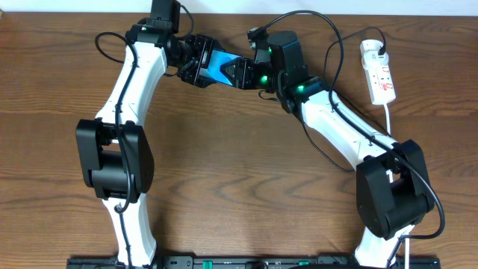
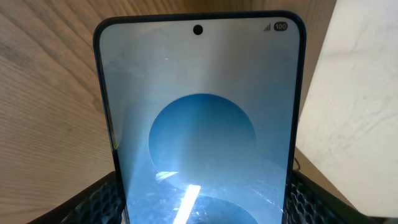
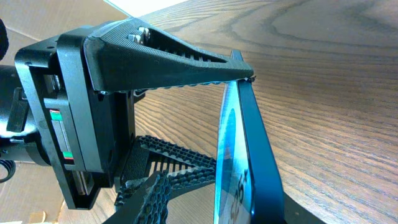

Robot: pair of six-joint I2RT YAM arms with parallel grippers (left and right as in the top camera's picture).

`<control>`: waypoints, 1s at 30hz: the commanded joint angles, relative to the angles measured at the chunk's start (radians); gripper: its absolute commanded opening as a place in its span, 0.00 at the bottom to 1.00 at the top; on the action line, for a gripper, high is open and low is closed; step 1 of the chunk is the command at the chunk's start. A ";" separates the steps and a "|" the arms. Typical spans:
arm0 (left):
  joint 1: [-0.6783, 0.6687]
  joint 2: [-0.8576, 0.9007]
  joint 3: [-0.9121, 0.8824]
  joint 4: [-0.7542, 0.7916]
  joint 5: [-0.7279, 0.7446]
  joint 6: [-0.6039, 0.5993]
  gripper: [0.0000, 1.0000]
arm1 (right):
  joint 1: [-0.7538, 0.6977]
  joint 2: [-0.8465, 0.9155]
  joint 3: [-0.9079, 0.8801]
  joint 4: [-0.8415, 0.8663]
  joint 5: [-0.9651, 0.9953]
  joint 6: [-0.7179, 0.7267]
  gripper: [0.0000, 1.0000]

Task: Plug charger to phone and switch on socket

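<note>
The left gripper point(image 1: 199, 66) pinches the dark-framed, blue-screened rectangular phone point(image 1: 222, 69), likely steadying it for plugging; the right gripper point(image 1: 249, 73) crowds its far end, grip unreadable.

Wood with clear grain and a low satin sheen is seen on the table point(image 1: 239, 187). The phone point(image 2: 199, 124) screen is shown as smooth glossy glass with streaky reflections; its frame is dark and smooth. Matt black plastic, honeycomb-textured, is noted on the left gripper fingers point(image 2: 93, 202). Smooth white plastic is seen on the arm shells point(image 1: 133, 81) and the socket point(image 1: 379, 71).
</note>
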 commanded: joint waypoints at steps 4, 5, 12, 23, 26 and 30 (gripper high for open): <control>-0.004 -0.044 0.029 0.005 0.072 0.037 0.07 | 0.011 -0.002 0.018 0.005 -0.011 -0.013 0.37; -0.004 -0.045 0.029 0.005 0.072 0.040 0.07 | 0.011 -0.002 0.018 0.004 -0.011 -0.014 0.37; -0.004 -0.071 0.029 0.005 0.072 0.051 0.07 | 0.009 -0.002 0.018 -0.003 -0.003 -0.024 0.35; -0.004 -0.089 0.029 -0.003 0.079 0.074 0.07 | 0.006 -0.002 0.018 -0.005 0.000 -0.031 0.33; -0.004 -0.089 0.029 -0.003 0.092 0.077 0.07 | 0.006 -0.002 0.018 -0.005 0.000 -0.031 0.33; -0.004 -0.089 0.029 -0.003 0.092 0.085 0.07 | 0.006 -0.002 0.018 -0.005 0.000 -0.031 0.33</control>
